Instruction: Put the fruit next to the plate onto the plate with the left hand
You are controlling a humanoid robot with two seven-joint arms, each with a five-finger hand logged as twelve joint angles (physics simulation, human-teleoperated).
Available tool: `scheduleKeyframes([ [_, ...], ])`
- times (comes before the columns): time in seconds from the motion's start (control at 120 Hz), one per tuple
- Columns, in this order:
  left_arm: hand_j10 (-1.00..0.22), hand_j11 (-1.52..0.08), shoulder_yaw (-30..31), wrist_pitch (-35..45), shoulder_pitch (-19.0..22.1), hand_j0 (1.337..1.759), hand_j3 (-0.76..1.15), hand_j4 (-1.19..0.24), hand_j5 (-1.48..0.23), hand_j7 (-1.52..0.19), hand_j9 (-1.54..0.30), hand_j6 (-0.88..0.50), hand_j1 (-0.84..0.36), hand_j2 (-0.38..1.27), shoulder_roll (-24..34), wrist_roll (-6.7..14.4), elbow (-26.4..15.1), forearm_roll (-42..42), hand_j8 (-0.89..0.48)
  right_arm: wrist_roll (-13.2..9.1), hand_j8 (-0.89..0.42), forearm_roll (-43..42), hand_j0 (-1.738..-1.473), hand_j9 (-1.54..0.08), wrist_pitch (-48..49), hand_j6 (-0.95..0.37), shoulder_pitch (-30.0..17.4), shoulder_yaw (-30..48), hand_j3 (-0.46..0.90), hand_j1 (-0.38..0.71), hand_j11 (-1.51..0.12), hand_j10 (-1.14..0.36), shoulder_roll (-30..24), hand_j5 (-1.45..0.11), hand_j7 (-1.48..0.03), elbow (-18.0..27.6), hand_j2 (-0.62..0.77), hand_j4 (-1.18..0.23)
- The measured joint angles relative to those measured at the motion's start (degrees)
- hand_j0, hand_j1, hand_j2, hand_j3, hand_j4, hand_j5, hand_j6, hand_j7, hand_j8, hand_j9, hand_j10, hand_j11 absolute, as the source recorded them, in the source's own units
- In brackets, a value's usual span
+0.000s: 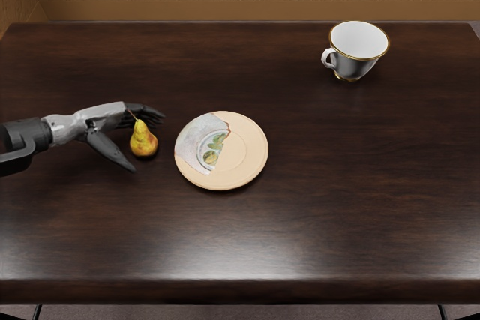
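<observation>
A small yellow pear (143, 141) with a thin stem stands upright on the dark table, just left of a cream plate (244, 151) that has a painted pattern on its left half. My left hand (133, 137) comes in from the left edge and sits around the pear: the fingers (147, 112) reach behind it and the thumb (114, 152) stretches in front of it. The fingers are spread and not closed on the fruit. The pear rests on the table, a short gap away from the plate's rim.
A white cup (355, 49) with a gold rim stands at the back right of the table. The table's front edge (240, 290) runs along the bottom of the view.
</observation>
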Motion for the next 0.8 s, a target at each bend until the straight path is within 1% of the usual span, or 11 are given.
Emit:
scheduleKeyframes([
  [0.392, -0.34, -0.44, 0.0, 1.1, 0.1, 1.658, 0.00, -0.35, -0.44, -0.44, -0.44, -0.35, -0.06, 0.07, -0.5, 0.0, 0.0, 0.1, -0.35, 0.0, 0.00, 0.0, -1.658, 0.00, 0.0, 0.00, 0.0, 0.0, 0.00, -0.35, 0.00, 0.00, 0.0, 0.00, 0.00, 0.0, 0.00, 0.00],
  [0.8, -0.36, -0.47, 0.1, 1.2, 0.0, 1.658, 0.00, -0.37, -0.47, -0.47, -0.47, -0.37, -0.08, 0.08, -1.4, 0.0, 0.1, 0.2, -0.37, 0.0, 0.00, 0.0, -1.658, 0.00, 0.0, 0.00, 0.0, 0.0, 0.00, -0.35, 0.00, 0.00, 0.0, 0.00, 0.00, 0.0, 0.00, 0.00],
])
